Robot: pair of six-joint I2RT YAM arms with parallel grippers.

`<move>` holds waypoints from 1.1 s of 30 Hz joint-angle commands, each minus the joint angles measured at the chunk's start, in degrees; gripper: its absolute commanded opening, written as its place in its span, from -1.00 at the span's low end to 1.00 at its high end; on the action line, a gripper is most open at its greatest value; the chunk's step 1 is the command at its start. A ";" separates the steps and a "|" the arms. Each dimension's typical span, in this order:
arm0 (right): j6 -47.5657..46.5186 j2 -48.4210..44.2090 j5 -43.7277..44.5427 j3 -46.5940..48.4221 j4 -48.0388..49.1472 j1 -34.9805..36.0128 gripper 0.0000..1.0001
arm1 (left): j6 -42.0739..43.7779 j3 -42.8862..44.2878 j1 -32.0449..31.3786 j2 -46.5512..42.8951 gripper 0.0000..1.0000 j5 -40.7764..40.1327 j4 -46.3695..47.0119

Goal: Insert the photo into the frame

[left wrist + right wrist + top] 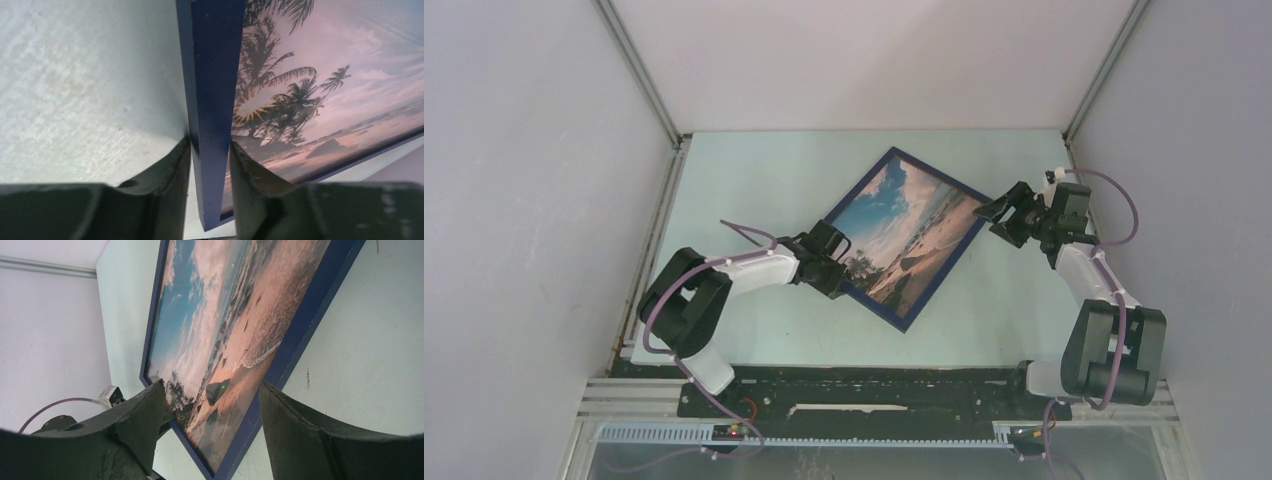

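Fingers (172, 170) of the left gripper (842, 268) pinch the smooth, flat navy frame (212, 75) rail beside the glossy rectangular photo (909, 225); the right gripper (996, 222) gapes, empty.

From above, you cannot see the stretch of the frame (938, 173) under the left gripper (841, 263). Both wrist views cut the photo (325, 75) off at their edges.

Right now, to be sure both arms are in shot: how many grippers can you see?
2. The left gripper clamps the frame on its near-left edge. The right gripper hangs open by the frame's right corner. None looks hidden.
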 commanded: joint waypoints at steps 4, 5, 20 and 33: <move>-1.06 -0.34 -0.68 2.43 0.54 -0.44 0.52 | 9.90 3.08 3.41 3.23 -0.88 -4.91 -6.28; -1.07 -0.41 -0.72 2.43 0.45 -0.48 0.52 | 13.54 3.82 4.63 3.64 -0.97 -6.02 -7.85; -1.26 -1.20 -0.58 2.43 -0.02 -0.60 0.52 | 58.12 7.51 29.92 4.46 -1.00 1.44 -9.88; -9.58 -14.68 14.26 10.47 -18.18 14.09 0.66 | 65.11 5.44 30.52 -39.76 0.95 4.28 -2.50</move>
